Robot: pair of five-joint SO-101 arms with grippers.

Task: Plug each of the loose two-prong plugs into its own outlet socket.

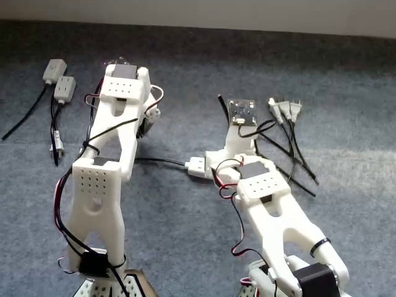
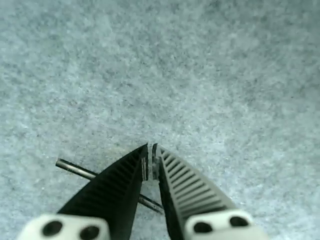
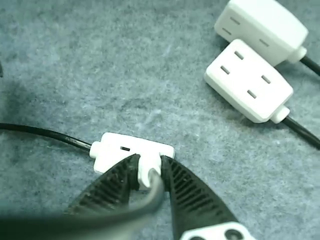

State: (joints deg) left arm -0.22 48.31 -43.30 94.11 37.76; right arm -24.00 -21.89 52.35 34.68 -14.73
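Note:
My right gripper point(image 3: 149, 167) is shut on a small white plug point(image 3: 131, 151) held at an outlet socket on the grey carpet, its black cable point(image 3: 45, 133) trailing away. In the high view that socket point(image 1: 195, 167) lies mid-table at the right gripper point(image 1: 210, 163). Two white outlet sockets point(image 3: 247, 80) point(image 3: 262, 22) lie side by side past the plug. The high view has them hidden behind the right gripper's camera mount. My left gripper point(image 2: 151, 160) is shut on nothing, tips just above bare carpet, with a black cable point(image 2: 75, 169) passing beneath its fingers.
Several loose plugs point(image 1: 283, 109) with black cables lie at the back right, behind the right arm. A small plug point(image 1: 55, 147) on a thin cable lies below two other sockets at the left. The left arm point(image 1: 102, 173) stands over the mid-table socket's cable point(image 1: 158, 161).

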